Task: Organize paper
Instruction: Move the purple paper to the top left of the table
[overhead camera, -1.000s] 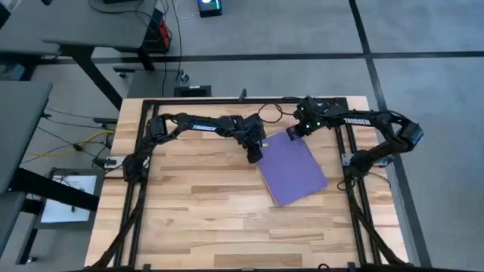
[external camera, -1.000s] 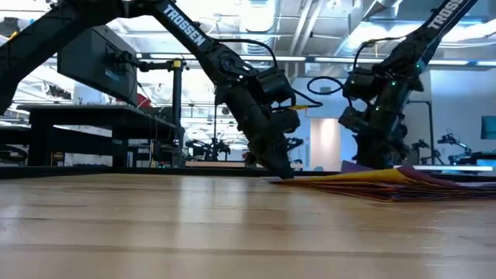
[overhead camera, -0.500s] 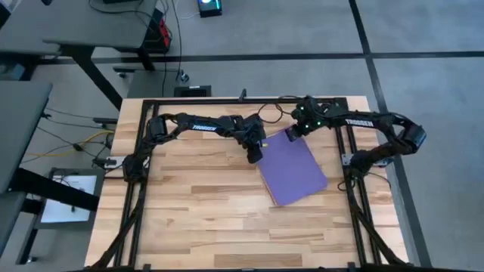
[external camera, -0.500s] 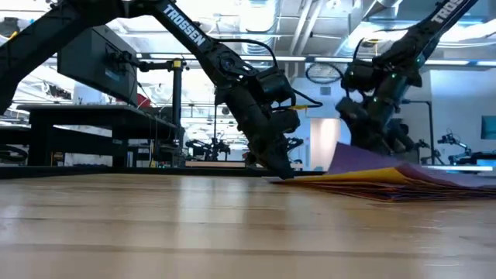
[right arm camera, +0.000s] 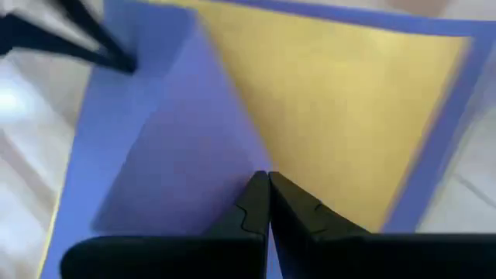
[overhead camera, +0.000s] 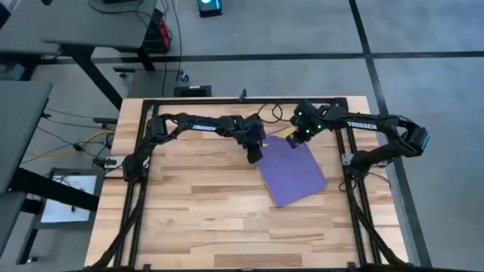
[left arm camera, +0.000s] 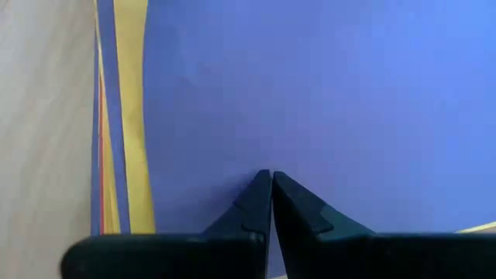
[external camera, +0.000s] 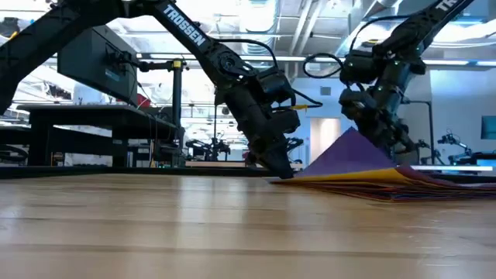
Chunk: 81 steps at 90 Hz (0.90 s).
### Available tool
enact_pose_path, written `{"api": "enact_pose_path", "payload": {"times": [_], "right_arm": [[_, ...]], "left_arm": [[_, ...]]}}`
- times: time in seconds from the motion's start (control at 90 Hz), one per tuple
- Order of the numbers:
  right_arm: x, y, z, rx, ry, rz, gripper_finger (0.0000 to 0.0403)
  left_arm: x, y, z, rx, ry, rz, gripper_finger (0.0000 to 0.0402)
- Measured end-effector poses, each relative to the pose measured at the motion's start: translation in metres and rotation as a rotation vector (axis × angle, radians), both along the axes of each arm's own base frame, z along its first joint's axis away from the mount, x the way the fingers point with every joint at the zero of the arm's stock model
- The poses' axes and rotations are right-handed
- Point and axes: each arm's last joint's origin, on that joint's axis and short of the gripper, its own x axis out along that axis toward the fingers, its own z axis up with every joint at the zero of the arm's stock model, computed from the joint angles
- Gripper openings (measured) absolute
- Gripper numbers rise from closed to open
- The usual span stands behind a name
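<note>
A stack of coloured paper [external camera: 387, 183] lies right of the table's middle, with a purple sheet [overhead camera: 295, 172] on top. Yellow, blue and red edges [left arm camera: 116, 116] show beneath it in the left wrist view. My left gripper [overhead camera: 255, 155] is shut, its tips down on the stack's left corner. My right gripper [overhead camera: 293, 139] is shut on the purple sheet's far corner, which is raised off the stack. Under the raised part a yellow sheet [right arm camera: 349, 108] shows. My left gripper presses its shut fingertips [left arm camera: 271, 182] down on the purple sheet near its left corner, slanting down from the table's left. The sheet lies flat on the stack there. My right gripper pinches the purple sheet's far corner [right arm camera: 232, 167] between its two fingers, a single layer. The fingers come from above and the far right. That corner stands up as a peak [external camera: 350, 149], while the sheet's near part lies on the stack.
Black frame rails [overhead camera: 242, 100] run along the table's far edge and down both sides. A cable loop [overhead camera: 271, 113] hangs between the arms. Bare wood [overhead camera: 204, 219] fills the near half of the table.
My right gripper has gone up and a little toward the table's near side and right with the purple sheet's far corner. That corner has peeled up off the stack into a peak, and the yellow sheet beneath it has come into view. The near part stayed flat under my still left gripper.
</note>
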Motion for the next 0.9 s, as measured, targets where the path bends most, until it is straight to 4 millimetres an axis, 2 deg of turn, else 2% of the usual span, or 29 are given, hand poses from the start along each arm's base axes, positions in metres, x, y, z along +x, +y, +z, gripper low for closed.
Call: {"api": "enact_pose_path", "payload": {"times": [0.122, 0.411, 0.567, 0.756, 0.9], "right_arm": [[0.005, 0.000, -0.006, -0.048, 0.005, -0.005, 0.0000], [0.004, -0.023, -0.044, -0.035, 0.096, -0.078, 0.0000], [0.003, -0.025, -0.048, -0.022, 0.108, -0.077, 0.0000], [-0.002, -0.026, -0.049, -0.020, 0.144, -0.059, 0.0000], [-0.011, -0.029, -0.050, -0.030, 0.211, -0.061, 0.0000]], "left_arm": [[0.000, 0.000, 0.000, 0.000, -0.001, 0.000, 0.0000], [0.000, -0.001, 0.000, -0.003, 0.000, 0.005, 0.0000], [-0.002, -0.002, -0.001, -0.017, 0.031, 0.016, 0.0000], [-0.017, -0.006, -0.006, -0.045, 0.194, 0.003, 0.0000], [-0.030, -0.010, -0.001, -0.056, 0.313, -0.015, 0.0000]]}}
